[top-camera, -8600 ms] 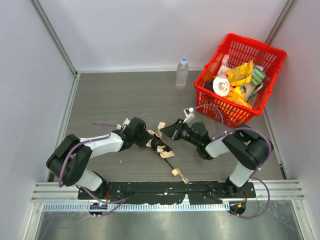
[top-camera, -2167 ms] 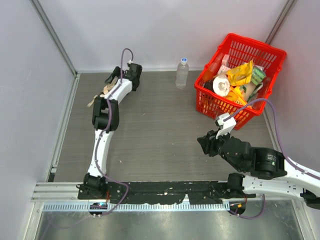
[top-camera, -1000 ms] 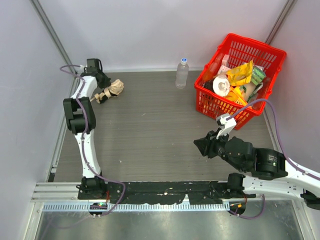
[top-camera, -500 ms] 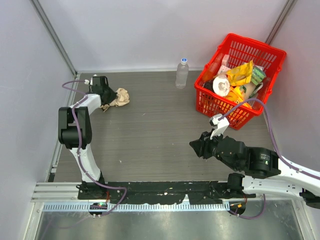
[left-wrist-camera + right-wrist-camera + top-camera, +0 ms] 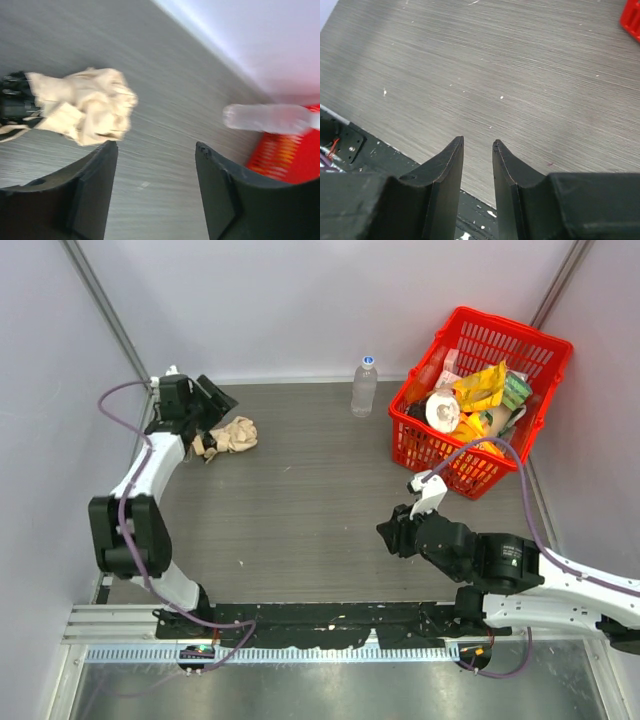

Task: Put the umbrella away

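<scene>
On the grey table (image 5: 300, 480), the umbrella (image 5: 232, 434) lies cream, crumpled.

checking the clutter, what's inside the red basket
The red basket holds yellow packets, a white round item and green packaging; whatever lies beneath them is covered.

Left arm (image 5: 140, 465) reaches to the far-left corner of the table (image 5: 300, 490), the left gripper (image 5: 156, 147) spread wide and empty. Right arm (image 5: 520, 565) is raised, pointing toward the table's middle, the right gripper (image 5: 477, 142) narrowly parted, empty.
</scene>
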Available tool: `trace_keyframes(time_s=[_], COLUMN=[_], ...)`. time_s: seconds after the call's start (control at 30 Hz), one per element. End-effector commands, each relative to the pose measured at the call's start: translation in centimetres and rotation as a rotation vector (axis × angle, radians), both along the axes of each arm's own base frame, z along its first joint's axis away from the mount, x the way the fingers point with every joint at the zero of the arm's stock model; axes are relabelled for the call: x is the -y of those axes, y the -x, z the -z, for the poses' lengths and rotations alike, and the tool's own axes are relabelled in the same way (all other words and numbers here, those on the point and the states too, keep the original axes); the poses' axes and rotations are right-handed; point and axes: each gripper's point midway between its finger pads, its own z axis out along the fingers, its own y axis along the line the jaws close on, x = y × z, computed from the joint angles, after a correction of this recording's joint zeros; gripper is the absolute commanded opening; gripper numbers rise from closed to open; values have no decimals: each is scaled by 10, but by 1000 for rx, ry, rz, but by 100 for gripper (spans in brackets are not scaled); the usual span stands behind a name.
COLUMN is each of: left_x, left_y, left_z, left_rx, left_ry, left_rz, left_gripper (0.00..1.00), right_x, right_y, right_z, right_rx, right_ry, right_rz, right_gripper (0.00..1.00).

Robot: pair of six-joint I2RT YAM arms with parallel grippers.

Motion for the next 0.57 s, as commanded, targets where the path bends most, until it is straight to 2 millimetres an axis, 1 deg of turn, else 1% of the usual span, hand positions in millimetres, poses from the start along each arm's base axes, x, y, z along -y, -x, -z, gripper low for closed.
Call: trace_keyframes(time_s=[0.0,0.03,0.07,0.1,0.13,0.17,0.2,0.23,0.27,0.3,0.33,0.37,0.4,0.43,0.47,0.5,0.53], left_x=[46,56,63,69,88,93,99,104,107,111,115,118,121,123,125,126,126], left_y=[44,60,77,93,117,134,154,172,186,204,216,226,235,241,247,252,255], left_z=[-102,-119,-134,-146,-161,-169,-183,-192,-201,-211,-217,-221,-225,-228,-229,-229,-229], left_rx=[217,258,306,350,396,428,478,520,555,600,623,638,651,656,661,667,669], left_ry=[155,196,227,247,259,256,246,237,232,230,233,240,248,256,261,262,261], left_rz=[231,279,315,354,424,448,475,495,504,524,545,568,591,606,624,636,639], left_gripper=[70,74,78,81,85,89,93,94,95,96,97,97,97,97,98,98,98], right_x=[25,29,41,47,58,65,76,84,92,97,105,107,109,108,111,111,109], right_y=[-16,-18,-21,-23,-26,-27,-28,-30,-29,-29,-28,-26,-24,-22,-20,-18,-18], right_z=[-18,-21,-25,-28,-36,-41,-52,-59,-73,-80,-92,-96,-105,-111,-114,-122,-121], right_rx=[61,70,91,105,130,144,170,195,213,230,244,256,278,290,298,316,320], right_ry=[-19,-17,-5,-2,-3,-5,-14,-13,-50,-56,-108,-106,-162,-187,-213,-248,-255], right_rz=[150,165,207,227,263,284,308,330,340,346,353,330,315,290,285,261,251], right_gripper=[36,37,38,39,41,43,45,47,48,49,50,51,54,58,60,69,81])
